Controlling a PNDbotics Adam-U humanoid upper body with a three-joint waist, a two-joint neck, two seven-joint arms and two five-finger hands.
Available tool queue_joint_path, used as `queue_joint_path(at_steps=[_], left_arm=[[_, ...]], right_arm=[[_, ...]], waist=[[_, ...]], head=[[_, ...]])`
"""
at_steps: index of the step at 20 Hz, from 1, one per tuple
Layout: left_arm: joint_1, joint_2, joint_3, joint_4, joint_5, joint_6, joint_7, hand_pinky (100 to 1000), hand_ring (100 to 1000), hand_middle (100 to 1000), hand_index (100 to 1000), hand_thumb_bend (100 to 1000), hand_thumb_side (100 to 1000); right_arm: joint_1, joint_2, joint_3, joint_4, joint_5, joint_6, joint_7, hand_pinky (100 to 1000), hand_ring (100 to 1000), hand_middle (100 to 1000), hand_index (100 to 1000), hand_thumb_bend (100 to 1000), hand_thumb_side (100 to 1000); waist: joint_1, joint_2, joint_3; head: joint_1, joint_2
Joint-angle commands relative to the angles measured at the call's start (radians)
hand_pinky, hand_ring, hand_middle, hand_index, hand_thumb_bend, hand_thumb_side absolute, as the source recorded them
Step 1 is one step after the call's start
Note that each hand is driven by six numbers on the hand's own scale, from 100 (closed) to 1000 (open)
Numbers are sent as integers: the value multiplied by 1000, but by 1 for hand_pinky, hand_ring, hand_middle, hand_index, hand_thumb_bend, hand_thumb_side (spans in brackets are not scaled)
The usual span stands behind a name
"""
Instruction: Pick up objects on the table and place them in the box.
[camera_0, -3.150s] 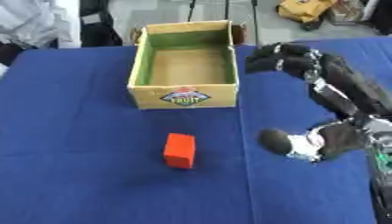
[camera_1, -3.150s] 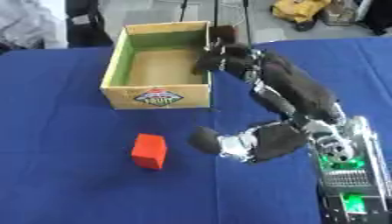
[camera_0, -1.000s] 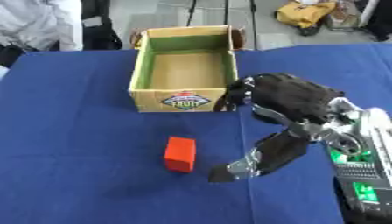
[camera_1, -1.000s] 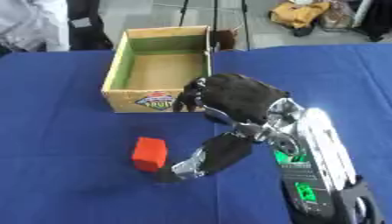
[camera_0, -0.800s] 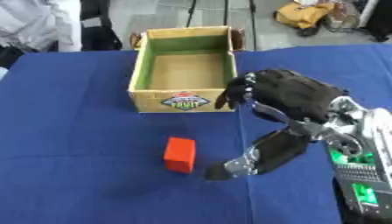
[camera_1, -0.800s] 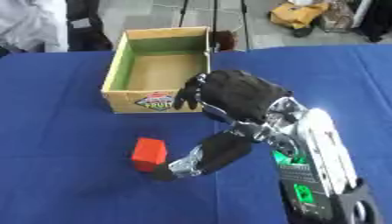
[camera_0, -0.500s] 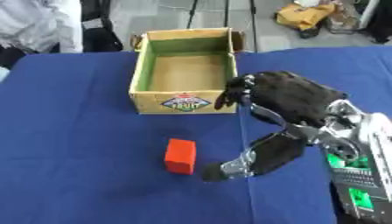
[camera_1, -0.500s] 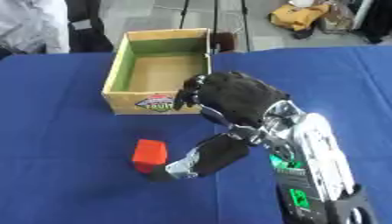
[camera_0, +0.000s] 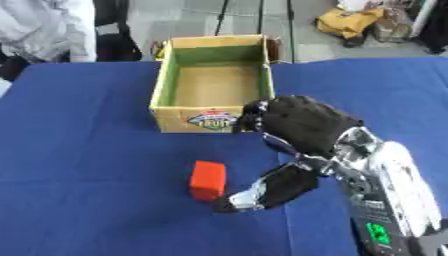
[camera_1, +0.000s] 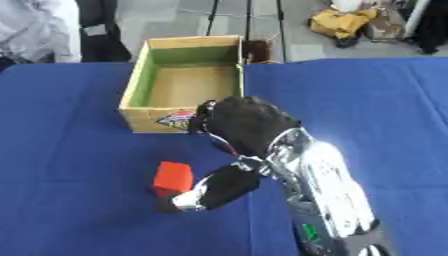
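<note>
A red block (camera_0: 208, 179) stands on the blue table, in front of the cardboard box (camera_0: 213, 82), which is open at the top and shows nothing inside. My right hand (camera_0: 300, 124) comes in from the lower right and hovers just right of the block, back upward. Its thumb (camera_0: 262, 190) stretches down and left, with the tip next to the block's lower right corner. Its fingers (camera_0: 249, 116) hang near the box's front wall, apart from the thumb. Nothing is held. My left hand shows in neither view.
The blue cloth (camera_0: 79, 165) covers the whole table, with bare room left of the block and box. Beyond the far edge are a person's pale sleeve (camera_0: 44, 30), stand legs and a yellow bag (camera_0: 350, 22) on the floor.
My right hand has come from beside the box's right wall down and left to the block. In the last second its thumb tip crept closer to the block, which has not moved.
</note>
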Motion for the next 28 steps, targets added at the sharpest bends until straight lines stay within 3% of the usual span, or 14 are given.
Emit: queue_joint_path(at_steps=[1,7,15,28], left_arm=[[-9,14,-5,-20,5,0,-5,457,581,669,934,552,980],[-8,12,-7,-20,6,0,-8,457,581,669,934,553,980],[-9,11,-7,-20,6,-1,-10,457,580,669,934,555,981],[-6,8,-7,-20,5,-2,-11,458,579,669,934,555,981]], right_arm=[[-27,21,34,50,49,11,-26,265,497,623,776,749,1000],[-49,56,72,167,135,51,-112,235,473,608,769,718,1000],[-41,82,90,238,245,60,-227,243,474,610,770,709,1000],[-44,77,72,329,294,65,-415,251,476,615,775,696,1000]], waist=[[1,-16,5],[1,-16,11],[1,-13,14],[5,-13,12]], head=[[-3,-12],[-8,-15],[-6,-17],[-1,-15]])
